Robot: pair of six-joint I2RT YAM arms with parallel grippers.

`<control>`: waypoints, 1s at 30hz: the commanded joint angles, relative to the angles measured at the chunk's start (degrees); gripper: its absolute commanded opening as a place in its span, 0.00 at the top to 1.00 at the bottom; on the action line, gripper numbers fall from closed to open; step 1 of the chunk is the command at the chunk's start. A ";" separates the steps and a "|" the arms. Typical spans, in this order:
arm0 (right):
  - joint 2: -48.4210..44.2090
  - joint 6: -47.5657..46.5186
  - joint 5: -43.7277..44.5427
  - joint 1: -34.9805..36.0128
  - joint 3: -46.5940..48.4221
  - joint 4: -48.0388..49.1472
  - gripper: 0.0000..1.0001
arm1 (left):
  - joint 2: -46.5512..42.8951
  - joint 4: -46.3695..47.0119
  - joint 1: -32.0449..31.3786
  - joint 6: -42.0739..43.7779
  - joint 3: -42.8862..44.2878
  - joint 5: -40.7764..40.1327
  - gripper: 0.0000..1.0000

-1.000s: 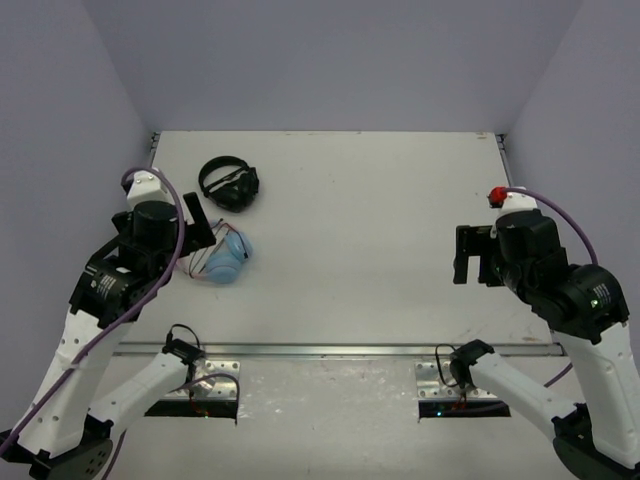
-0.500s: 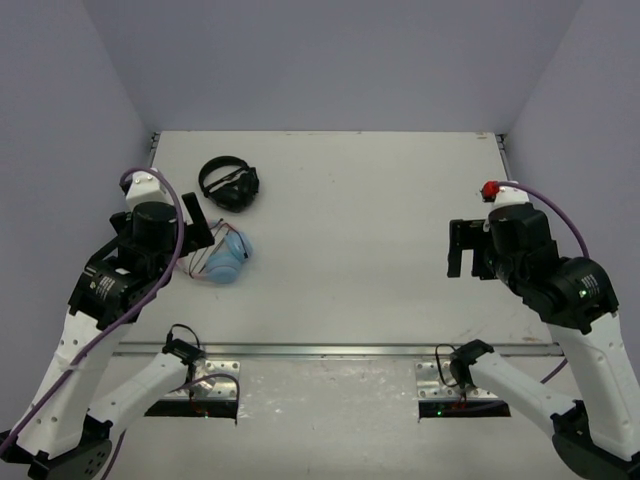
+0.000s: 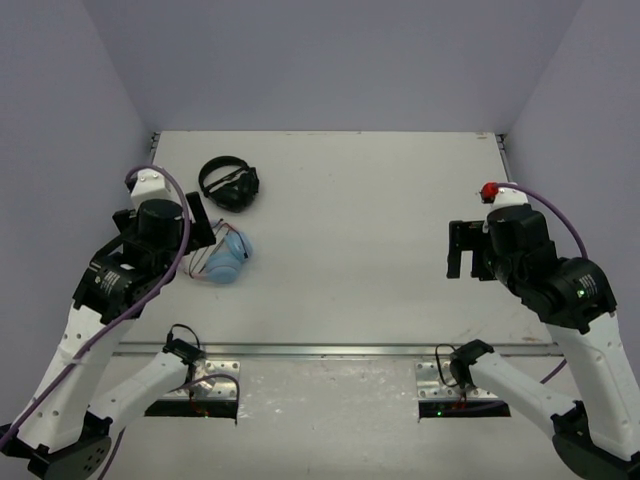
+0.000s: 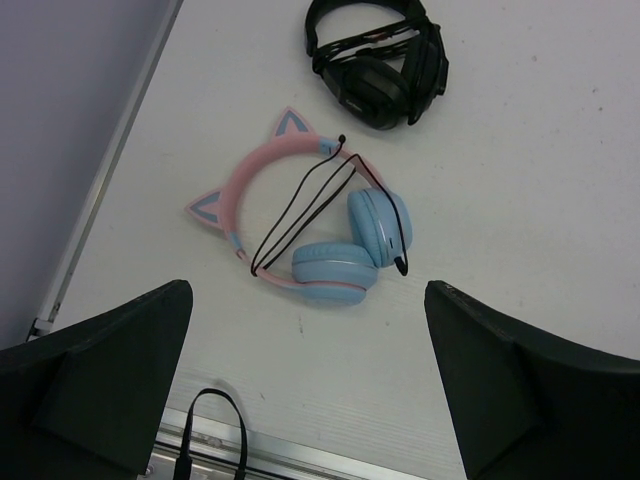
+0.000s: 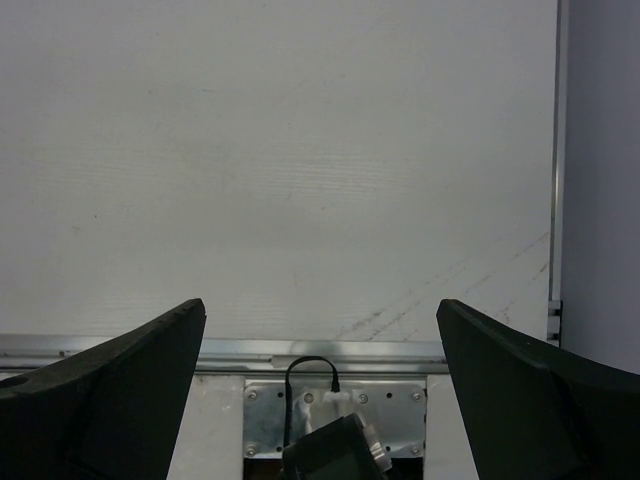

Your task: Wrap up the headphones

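Left gripper (image 4: 308,290) fingers spread wide, gripping nothing; right gripper (image 5: 320,305) likewise. The headphones (image 4: 335,268) (cable strung across the band's arc) lie on the table (image 4: 540,200) just beside the black headphones (image 4: 378,60), on the arms' side, with the right gripper well apart to the right.

**Cat-ear headphones lie below wide-spread fingers**

Pink-banded over-ear headphones with two cat ears and light blue round earcups (image 4: 335,268) lie flat on the white table (image 4: 520,180). Their thin black cable (image 4: 300,200) is strung in a few strands across the band's opening. Farther off, just beside them, lies an all-black pair of headphones (image 4: 378,62). The left gripper (image 4: 307,300) hangs above — its dark fingers (image 4: 105,385) spread wide, holding nothing. A metal rail (image 4: 105,180) edges the table.
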 commanded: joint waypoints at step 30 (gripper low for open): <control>2.28 -1.20 3.65 0.26 23.92 -12.33 0.01 | -1.00 1.28 -4.70 3.79 17.40 -5.59 0.00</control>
